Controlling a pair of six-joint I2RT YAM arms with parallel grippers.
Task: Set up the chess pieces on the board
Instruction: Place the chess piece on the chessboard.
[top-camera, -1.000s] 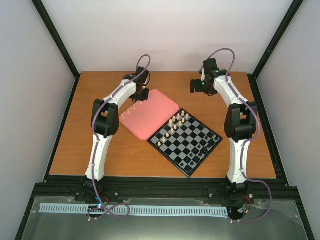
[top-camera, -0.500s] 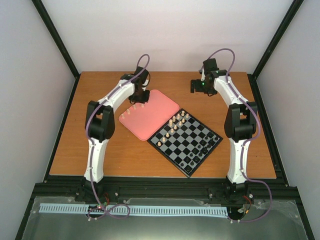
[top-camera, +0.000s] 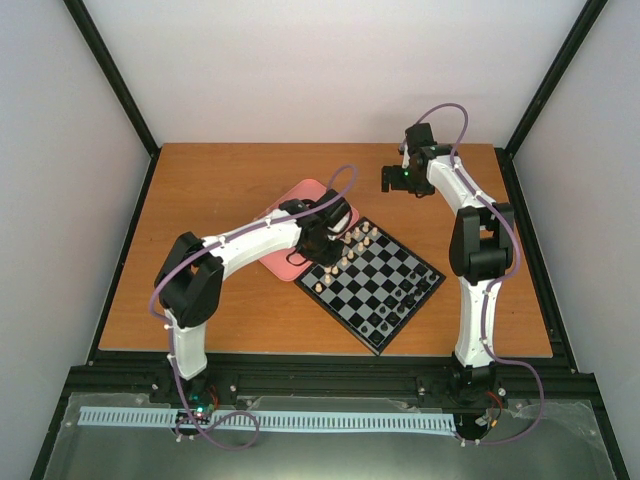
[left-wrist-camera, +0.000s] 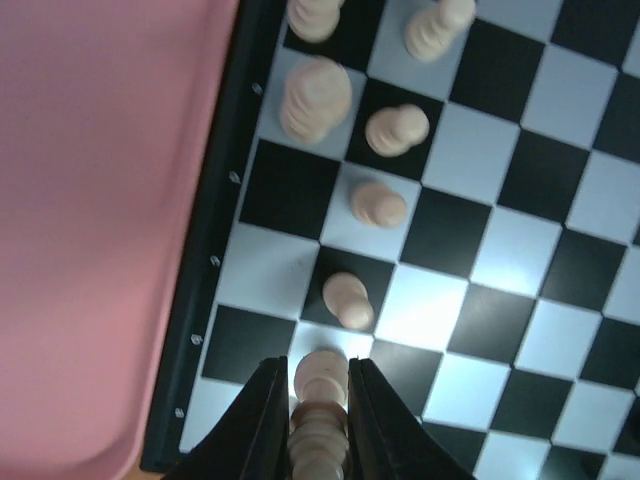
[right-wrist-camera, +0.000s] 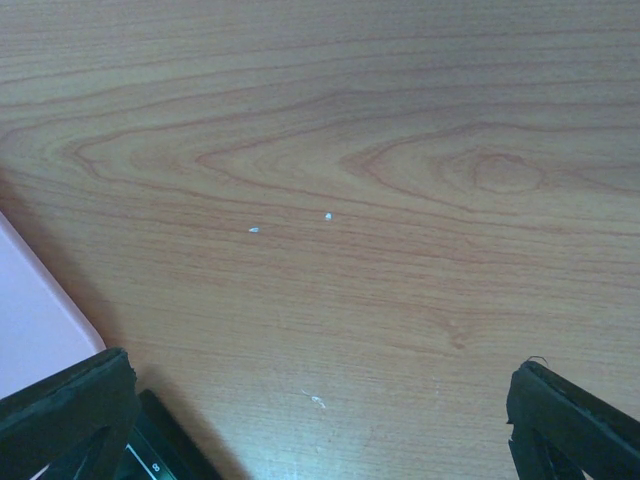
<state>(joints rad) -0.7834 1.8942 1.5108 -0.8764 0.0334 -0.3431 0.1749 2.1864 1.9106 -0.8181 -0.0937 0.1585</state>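
left gripper: your left gripper (left-wrist-camera: 318, 385) is clenched on a cream peg-like chess piece (left-wrist-camera: 321, 440). both black fingers (left-wrist-camera: 257, 430) press its sides, and the piece stands upright between them.
held piece, place: it sits over a light square in the outermost row of the black and light grey chessboard (left-wrist-camera: 500, 250), right next to the tray-side border. you cannot tell whether its foot touches the square.
right gripper: your right gripper (right-wrist-camera: 315, 415) is spread wide with nothing between its fingers, over the bare wooden tabletop (right-wrist-camera: 400, 150) at the far side.
change: a second ago the left arm (top-camera: 250, 238) reached toward the far left corner of the pink rounded tray (left-wrist-camera: 100, 250), with the gripper above the tray. now it has swung right and nearer, to the board's tray-side edge. the right arm has not moved.
tray: in the top view the left arm hides most of it, so you cannot tell what lies in the covered part.
board: other cream chess pieces (left-wrist-camera: 378, 203) stand in a line running away from the held one along the tray side, one to a square. small black pieces (top-camera: 402, 290) stand along the opposite side.
edges: the board's thin black border runs just beside the tray's rim.
room: the squares across the middle of the board, between the cream and black pieces, are bare.
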